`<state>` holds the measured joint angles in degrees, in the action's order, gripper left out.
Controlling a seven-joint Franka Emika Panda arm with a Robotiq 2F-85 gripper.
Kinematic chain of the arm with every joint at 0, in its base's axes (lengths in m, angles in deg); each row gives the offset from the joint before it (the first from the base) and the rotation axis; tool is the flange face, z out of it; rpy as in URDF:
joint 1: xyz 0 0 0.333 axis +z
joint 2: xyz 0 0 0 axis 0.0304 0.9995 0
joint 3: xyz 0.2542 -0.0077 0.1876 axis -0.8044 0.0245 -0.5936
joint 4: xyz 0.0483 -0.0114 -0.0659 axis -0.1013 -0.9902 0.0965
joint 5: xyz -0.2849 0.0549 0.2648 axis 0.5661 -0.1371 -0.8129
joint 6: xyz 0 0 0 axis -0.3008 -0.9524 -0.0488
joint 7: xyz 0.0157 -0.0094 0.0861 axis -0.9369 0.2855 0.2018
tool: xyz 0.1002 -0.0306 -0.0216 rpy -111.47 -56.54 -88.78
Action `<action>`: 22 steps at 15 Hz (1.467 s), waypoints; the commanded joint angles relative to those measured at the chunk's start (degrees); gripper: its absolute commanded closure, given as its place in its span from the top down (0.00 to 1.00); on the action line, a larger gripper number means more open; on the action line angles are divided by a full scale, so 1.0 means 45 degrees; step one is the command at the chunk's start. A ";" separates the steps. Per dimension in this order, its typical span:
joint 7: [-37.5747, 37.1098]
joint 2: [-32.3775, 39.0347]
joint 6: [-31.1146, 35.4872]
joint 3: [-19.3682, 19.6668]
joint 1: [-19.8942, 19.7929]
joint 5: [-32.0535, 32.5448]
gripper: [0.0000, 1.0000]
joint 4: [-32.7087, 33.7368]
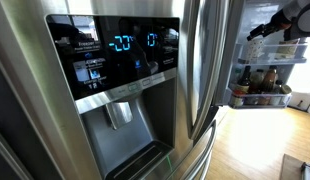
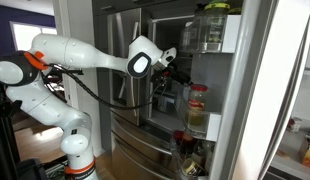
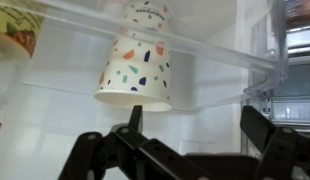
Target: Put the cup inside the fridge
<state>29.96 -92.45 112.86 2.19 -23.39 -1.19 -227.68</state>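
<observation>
The cup is white paper with coloured speckles. In the wrist view it sits in a clear rack on the fridge's open door, its wide rim toward the bottom of the picture. My gripper is open and empty. The cup lies just beyond its left finger, not between the jaws. The stainless-steel fridge has a black dispenser panel with blue digits. In both exterior views my gripper reaches into the open fridge at upper-shelf height. I can make out the cup in the first of those views.
A yellow-green container sits in the same rack, left of the cup. The open fridge door holds jars and bottles in its racks. The door's lower rack holds several bottles. A wooden floor lies in front.
</observation>
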 commanded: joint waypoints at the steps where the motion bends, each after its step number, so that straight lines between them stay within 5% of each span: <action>1: 0.1564 0.0344 -0.0316 0.0821 0.0956 0.0057 1.00 0.0478; 6: 0.2560 0.0564 -0.0532 0.1332 0.1391 0.0004 1.00 0.0459; 8: 0.2732 0.0638 -0.0533 0.1447 0.1463 -0.0013 0.73 0.0448; 17: 0.2730 0.0333 -0.0922 0.1093 0.1295 0.0221 0.05 0.0450; 22: 0.2705 -0.0454 -0.1162 0.0328 0.1567 0.0337 0.01 0.0503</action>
<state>41.79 -91.40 110.04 5.00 -18.09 -0.97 -225.53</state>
